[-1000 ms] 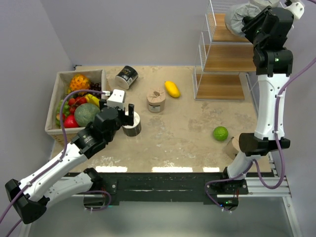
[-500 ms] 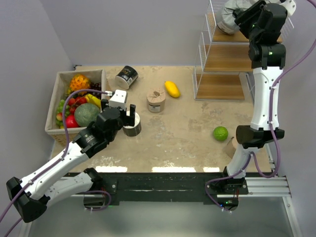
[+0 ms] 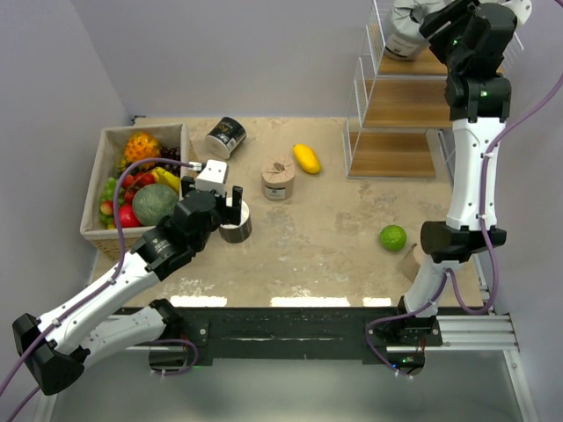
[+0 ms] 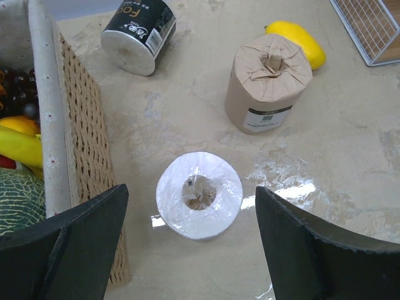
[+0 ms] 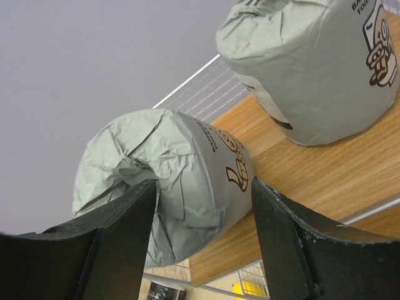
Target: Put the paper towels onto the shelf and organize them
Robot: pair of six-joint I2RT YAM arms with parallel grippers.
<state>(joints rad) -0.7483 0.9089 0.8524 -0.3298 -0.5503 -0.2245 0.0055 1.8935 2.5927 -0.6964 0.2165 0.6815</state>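
Note:
My right gripper [image 3: 428,25] is up at the top tier of the white-wire shelf [image 3: 396,104]. It is opening to let go of a grey paper towel roll [image 5: 181,187], tilted with its lower edge at the wooden board [image 5: 325,181]. A second grey roll [image 5: 312,69] stands on that board behind it. My left gripper [image 3: 233,200] is open, its fingers either side of and above a black roll [image 4: 199,195] that stands on end with its white face up. A tan roll [image 4: 267,81] stands beyond it. Another black roll [image 4: 139,31] lies on its side.
A woven box of fruit [image 3: 98,189] stands just left of my left gripper. A yellow fruit [image 3: 306,158] lies near the shelf foot and a green fruit [image 3: 392,237] near the right arm. A second tan roll [image 3: 410,262] is half hidden behind the right arm.
My right gripper has carried the grey roll up and left onto the top tier. My left gripper has stayed still.

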